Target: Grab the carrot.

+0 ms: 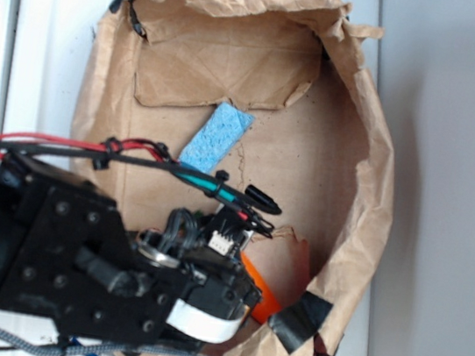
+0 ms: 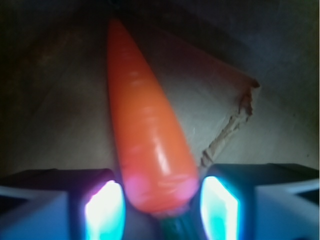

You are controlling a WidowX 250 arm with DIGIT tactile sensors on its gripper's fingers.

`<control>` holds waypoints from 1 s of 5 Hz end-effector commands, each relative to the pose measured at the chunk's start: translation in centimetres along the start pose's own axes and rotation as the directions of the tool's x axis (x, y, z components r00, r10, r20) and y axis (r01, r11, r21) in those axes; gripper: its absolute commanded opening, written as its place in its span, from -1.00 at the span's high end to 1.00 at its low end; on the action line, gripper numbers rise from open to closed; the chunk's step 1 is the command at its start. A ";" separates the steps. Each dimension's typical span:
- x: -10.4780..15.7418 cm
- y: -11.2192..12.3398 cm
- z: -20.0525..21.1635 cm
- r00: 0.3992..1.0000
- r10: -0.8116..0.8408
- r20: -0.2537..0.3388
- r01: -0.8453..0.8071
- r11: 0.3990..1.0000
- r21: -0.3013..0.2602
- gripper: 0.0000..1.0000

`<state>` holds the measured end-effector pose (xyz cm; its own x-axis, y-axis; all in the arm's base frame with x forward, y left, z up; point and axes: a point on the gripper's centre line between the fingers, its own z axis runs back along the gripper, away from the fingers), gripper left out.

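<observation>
Right at the fingertips now: the gripper [image 2: 160, 210] has its two glowing pads [image 2: 102, 212] spread to either side of the carrot's [image 2: 147, 145] thick end, the pads just beside its skin with slivers of gap showing, so I'd call the jaws parted and not yet clamped. The carrot lies flat on the crumpled brown paper [image 1: 312, 153], its tip pointing away from the wrist camera and a bit of green stem peeking out down between the pads. It looks glossy and hard, a light toy, so my guess is it's slick and could squirt out along its taper if squeezed near the tip; the fat stem end where the pads sit now looks the safer hold. From the room view the carrot shows only as an orange patch at the near right of the paper nest, mostly hidden under the black wrist. The arm reaches in from the near left, bent low over that corner, cables trailing across. The blue sponge [image 1: 217, 135] lies well apart, farther back.
</observation>
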<state>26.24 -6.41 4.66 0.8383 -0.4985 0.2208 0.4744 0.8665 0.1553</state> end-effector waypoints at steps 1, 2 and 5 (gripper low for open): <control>0.7 -1.0 2.2 0.998 -0.025 0.056 0.025 1.000 0.002 -1.00; 1.3 -1.8 1.5 0.999 -0.033 0.039 0.033 0.999 0.012 -1.00; 4.9 -0.1 -3.1 0.998 -0.060 -0.013 0.060 0.998 0.007 -1.00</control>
<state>31.00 -7.90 2.69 0.8189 -0.5425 0.1876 0.5162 0.8389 0.1725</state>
